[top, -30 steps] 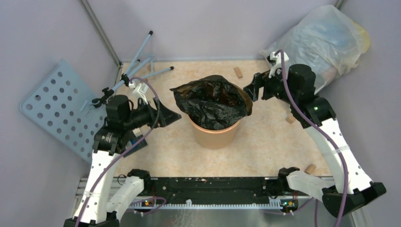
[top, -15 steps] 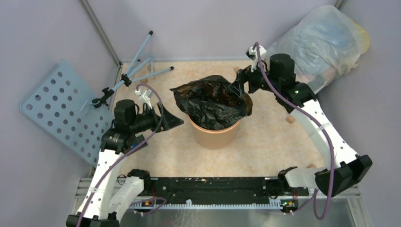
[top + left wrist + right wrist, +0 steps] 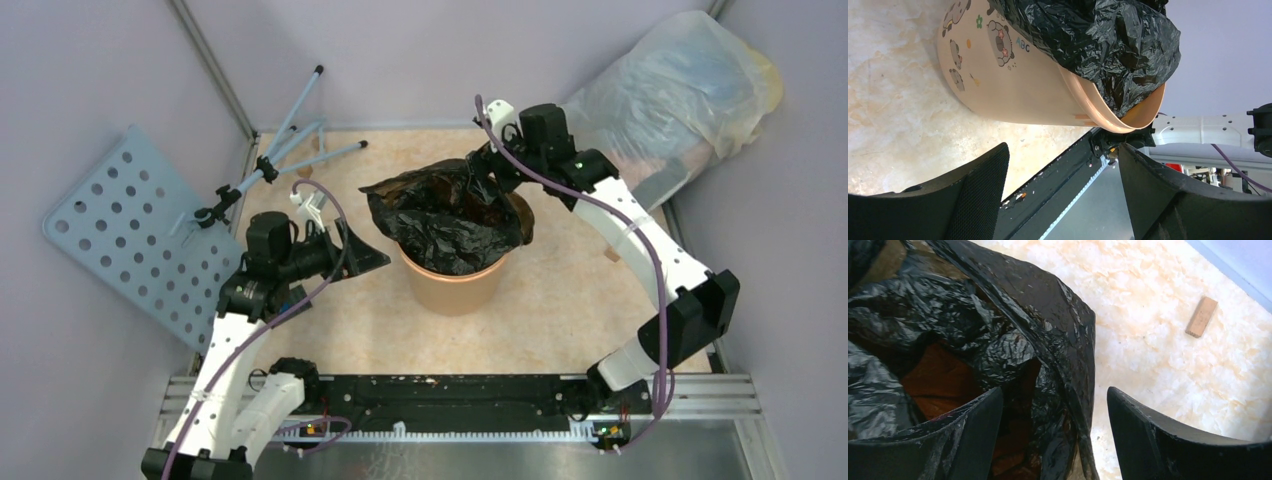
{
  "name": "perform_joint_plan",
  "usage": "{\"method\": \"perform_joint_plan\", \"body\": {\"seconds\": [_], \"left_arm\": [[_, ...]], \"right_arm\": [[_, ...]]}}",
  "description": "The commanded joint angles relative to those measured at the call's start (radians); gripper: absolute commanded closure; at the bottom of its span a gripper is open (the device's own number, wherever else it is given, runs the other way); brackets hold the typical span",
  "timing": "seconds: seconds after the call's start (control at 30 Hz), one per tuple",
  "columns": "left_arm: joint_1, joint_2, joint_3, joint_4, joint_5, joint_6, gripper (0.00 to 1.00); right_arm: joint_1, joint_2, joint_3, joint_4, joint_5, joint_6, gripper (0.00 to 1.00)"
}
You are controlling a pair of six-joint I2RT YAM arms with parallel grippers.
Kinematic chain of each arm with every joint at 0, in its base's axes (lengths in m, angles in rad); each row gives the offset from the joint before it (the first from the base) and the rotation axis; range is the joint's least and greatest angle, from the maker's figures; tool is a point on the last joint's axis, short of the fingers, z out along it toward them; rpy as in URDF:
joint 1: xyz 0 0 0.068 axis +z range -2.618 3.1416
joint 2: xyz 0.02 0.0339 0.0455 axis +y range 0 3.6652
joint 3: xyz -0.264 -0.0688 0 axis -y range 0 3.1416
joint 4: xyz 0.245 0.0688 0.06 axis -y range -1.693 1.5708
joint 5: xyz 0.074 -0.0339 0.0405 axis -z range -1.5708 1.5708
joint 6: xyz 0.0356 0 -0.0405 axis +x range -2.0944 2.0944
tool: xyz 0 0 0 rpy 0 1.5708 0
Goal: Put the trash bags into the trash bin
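The black trash bag (image 3: 450, 215) lies crumpled in the mouth of the orange trash bin (image 3: 455, 290), with its edges spilling over the rim. My right gripper (image 3: 478, 172) hovers at the bin's back rim, open. In the right wrist view a fold of the bag (image 3: 998, 315) hangs between the spread fingers of that gripper (image 3: 1054, 392) without being pinched. My left gripper (image 3: 375, 255) is open just left of the bin, apart from it. The left wrist view shows the bin wall (image 3: 1013, 85) with cartoon prints, the bag (image 3: 1098, 40), and nothing inside this gripper (image 3: 1062, 150).
A big translucent stuffed bag (image 3: 680, 90) fills the back right corner. A blue perforated board (image 3: 120, 230) and blue rods (image 3: 290, 150) lean at the left. A small wooden block (image 3: 1201, 316) lies on the table behind the bin. A black rail (image 3: 440, 395) runs along the near edge.
My right arm has swung left from the bin's right side to its back rim, over the bag's edge. The left gripper has come down a little.
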Motion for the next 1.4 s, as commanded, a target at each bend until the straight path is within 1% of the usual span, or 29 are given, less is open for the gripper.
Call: {"method": "perform_joint_plan", "body": {"seconds": [0.0,0.17,0.27,0.43,0.57,0.6,0.63,0.83,1.0,1.13,1.23,1.3,1.37], "left_arm": [[-0.004,-0.002,-0.013,0.054,0.020,0.016,0.15],[-0.004,0.008,-0.018,0.062,0.024,0.020,0.15],[-0.004,0.011,-0.019,0.062,0.027,0.027,0.15],[-0.004,0.012,-0.017,0.056,0.021,0.043,0.15],[-0.004,0.012,-0.016,0.054,0.012,0.051,0.15],[-0.004,0.014,-0.015,0.054,0.013,0.053,0.15],[-0.004,0.013,-0.015,0.055,0.012,0.054,0.15],[-0.004,0.011,-0.013,0.058,-0.002,0.062,0.15],[-0.004,0.009,-0.013,0.064,-0.011,0.064,0.14],[-0.004,0.006,-0.014,0.064,-0.011,0.065,0.14],[-0.004,0.002,-0.015,0.064,-0.014,0.069,0.14],[-0.004,-0.001,-0.016,0.065,-0.022,0.072,0.14],[-0.004,-0.004,-0.020,0.068,-0.031,0.077,0.14]], "right_arm": [[0.008,0.027,0.058,-0.015,0.040,-0.047,0.25],[0.008,0.070,0.077,-0.023,0.077,-0.071,0.24],[0.008,0.114,0.124,-0.072,0.056,-0.086,0.27],[0.008,0.185,0.194,-0.140,0.031,-0.087,0.40],[0.008,0.194,0.203,-0.151,0.043,-0.080,0.51],[0.008,0.194,0.204,-0.152,0.049,-0.075,0.55],[0.008,0.193,0.206,-0.153,0.061,-0.065,0.59],[0.008,0.165,0.212,-0.164,0.223,0.061,0.73],[0.008,0.107,0.158,-0.143,0.301,0.180,0.83],[0.009,0.075,0.129,-0.139,0.327,0.226,0.88],[0.014,0.060,0.126,-0.148,0.369,0.271,0.89],[0.023,0.054,0.127,-0.151,0.403,0.316,0.88],[0.042,0.052,0.131,-0.158,0.444,0.352,0.84]]}}
